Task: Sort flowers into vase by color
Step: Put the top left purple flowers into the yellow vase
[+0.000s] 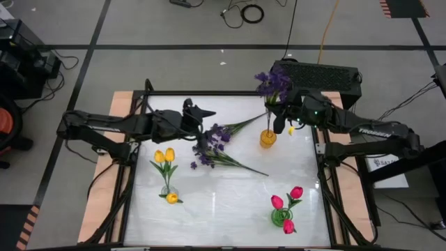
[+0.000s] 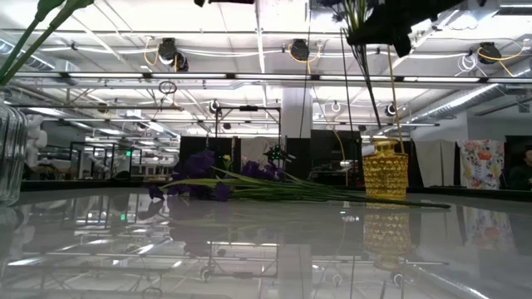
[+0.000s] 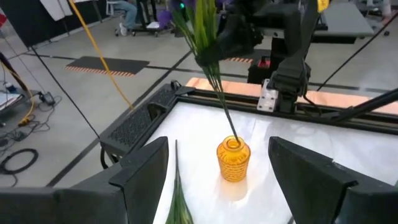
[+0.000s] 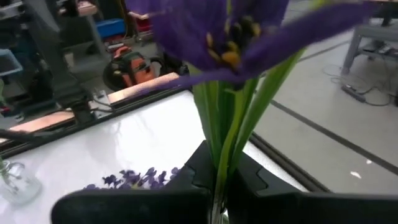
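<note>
My right gripper point(image 1: 276, 115) is shut on a purple flower sprig point(image 1: 271, 84) above the amber vase point(image 1: 268, 138) at the table's far right. The sprig's stems point(image 3: 219, 93) slant down toward the vase's mouth point(image 3: 232, 144). My left gripper point(image 1: 200, 111) hovers open at the far middle, level, pointing at the amber vase point(image 3: 233, 160), nothing between its fingers. More purple sprigs point(image 1: 214, 145) lie flat on the table's middle. Yellow tulips point(image 1: 165, 156) stand in a clear vase point(image 1: 169, 192). Pink-red tulips point(image 1: 287, 202) stand in a green vase point(image 1: 281, 217). My right gripper pinches the sprig's bundled green stems point(image 4: 225, 146) between its two fingers, just under the purple blossoms point(image 4: 214, 28). The fingers come nearly level from the table's right side and lie across the stems. The sprig stands tilted, its lower stem ends just above the amber vase's mouth.
A black keyboard-like box point(image 1: 317, 73) sits beyond the table's far right corner. Free white tabletop lies between the near vases point(image 1: 223, 202). In the low view the clear vase point(image 2: 8, 158) stands close at the picture's left, the amber vase point(image 2: 385, 173) at its right.
</note>
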Action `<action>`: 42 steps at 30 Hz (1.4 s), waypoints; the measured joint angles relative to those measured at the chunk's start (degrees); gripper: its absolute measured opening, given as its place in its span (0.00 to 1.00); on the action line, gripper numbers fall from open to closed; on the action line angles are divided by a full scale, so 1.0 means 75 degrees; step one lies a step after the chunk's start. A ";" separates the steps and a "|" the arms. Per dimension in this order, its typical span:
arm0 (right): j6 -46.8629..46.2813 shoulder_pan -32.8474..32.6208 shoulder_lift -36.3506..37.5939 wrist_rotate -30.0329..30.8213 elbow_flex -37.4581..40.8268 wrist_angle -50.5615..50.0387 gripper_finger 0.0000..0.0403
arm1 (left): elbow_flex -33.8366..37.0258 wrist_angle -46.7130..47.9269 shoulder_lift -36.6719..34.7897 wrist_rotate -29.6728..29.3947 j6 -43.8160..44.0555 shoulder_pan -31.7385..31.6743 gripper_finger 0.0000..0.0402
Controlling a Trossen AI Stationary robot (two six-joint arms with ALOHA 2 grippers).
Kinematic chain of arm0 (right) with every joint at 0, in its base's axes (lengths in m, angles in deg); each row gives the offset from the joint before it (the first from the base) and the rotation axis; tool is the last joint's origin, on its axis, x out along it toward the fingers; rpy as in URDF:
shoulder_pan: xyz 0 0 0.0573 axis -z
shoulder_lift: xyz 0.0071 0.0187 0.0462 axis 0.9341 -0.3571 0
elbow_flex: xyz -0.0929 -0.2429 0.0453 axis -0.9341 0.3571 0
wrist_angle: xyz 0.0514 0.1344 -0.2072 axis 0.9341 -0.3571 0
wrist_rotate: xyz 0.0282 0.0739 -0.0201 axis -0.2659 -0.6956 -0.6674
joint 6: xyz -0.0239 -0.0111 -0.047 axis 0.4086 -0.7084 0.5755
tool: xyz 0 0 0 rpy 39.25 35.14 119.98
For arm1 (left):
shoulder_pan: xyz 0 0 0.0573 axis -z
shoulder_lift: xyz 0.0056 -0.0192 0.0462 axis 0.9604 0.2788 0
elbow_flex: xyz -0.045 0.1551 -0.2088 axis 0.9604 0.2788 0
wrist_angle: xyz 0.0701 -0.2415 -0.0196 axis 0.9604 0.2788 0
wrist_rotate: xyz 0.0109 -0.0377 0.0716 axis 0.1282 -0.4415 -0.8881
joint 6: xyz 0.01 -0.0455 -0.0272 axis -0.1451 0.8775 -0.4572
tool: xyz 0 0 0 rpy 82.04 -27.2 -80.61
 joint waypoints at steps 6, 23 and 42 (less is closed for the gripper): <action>-0.0158 0.0000 0.0042 0.0464 0.0333 0.0031 0.02 | 0.0000 -0.0519 0.0339 0.0009 -0.0104 -0.0023 0.71; -0.0818 0.0000 0.0060 0.1442 0.0807 0.0442 0.02 | -0.0003 -0.1079 0.0690 0.0008 -0.0147 -0.0032 0.71; -0.1624 -0.0247 -0.0275 0.2149 0.0807 -0.0101 0.02 | 0.0000 -0.1124 0.0747 0.0241 -0.0417 -0.0073 0.71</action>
